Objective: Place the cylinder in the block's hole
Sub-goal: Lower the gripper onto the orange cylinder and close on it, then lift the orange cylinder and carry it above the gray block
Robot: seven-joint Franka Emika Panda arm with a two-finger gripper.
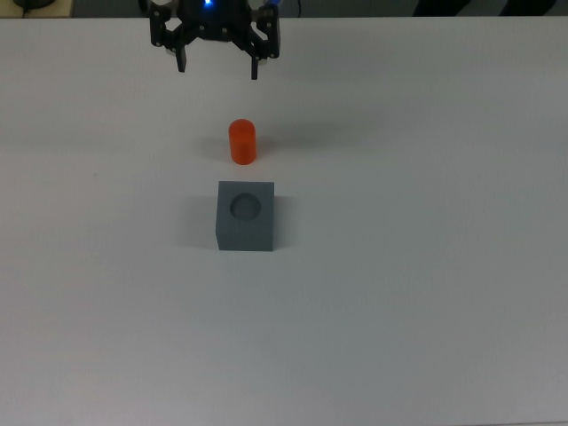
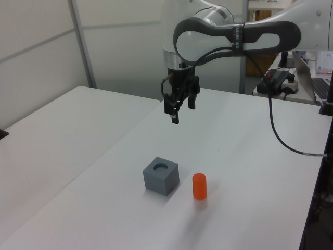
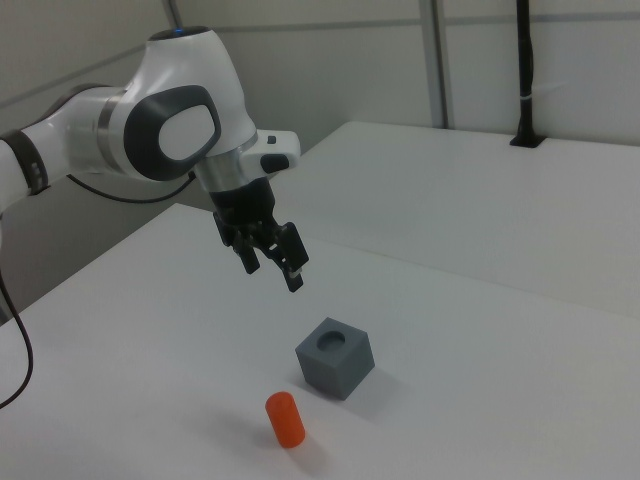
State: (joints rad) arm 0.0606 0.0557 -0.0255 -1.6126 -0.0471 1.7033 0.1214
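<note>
An orange cylinder stands upright on the white table, a short gap from the grey block. The round hole in the block's top face holds nothing. My gripper hangs open and empty well above the table, at the top view's upper edge, beyond the cylinder from the block.
White table spreads wide around both objects. A black cable trails from the arm across the left view's right. A laptop and gear sit at the left view's far right edge.
</note>
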